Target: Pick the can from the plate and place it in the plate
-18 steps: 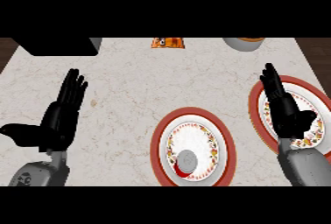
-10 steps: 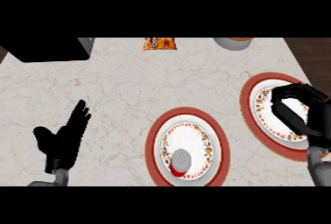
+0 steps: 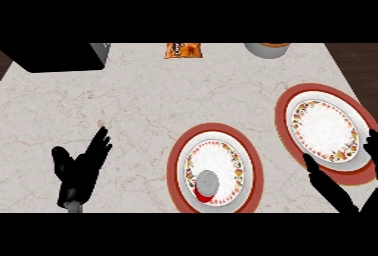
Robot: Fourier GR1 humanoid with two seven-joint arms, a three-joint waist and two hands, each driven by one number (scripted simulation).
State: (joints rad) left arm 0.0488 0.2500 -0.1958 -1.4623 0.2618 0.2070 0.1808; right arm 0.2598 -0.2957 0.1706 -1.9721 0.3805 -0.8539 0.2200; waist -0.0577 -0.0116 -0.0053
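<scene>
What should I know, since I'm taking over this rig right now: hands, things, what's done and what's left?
Left hand: open, at the counter's left, empty.
Right hand: low at the right plate's near rim, not on the can.
Can: stands on the centre plate, near its front edge.
Done: nothing yet.
Left: pick the can, set it on, likely, the right plate.

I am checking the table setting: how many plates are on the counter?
2. One plate lies near the lower middle, with the can on it. The other plate lies at the right edge, with no can. None seems hidden.
</scene>
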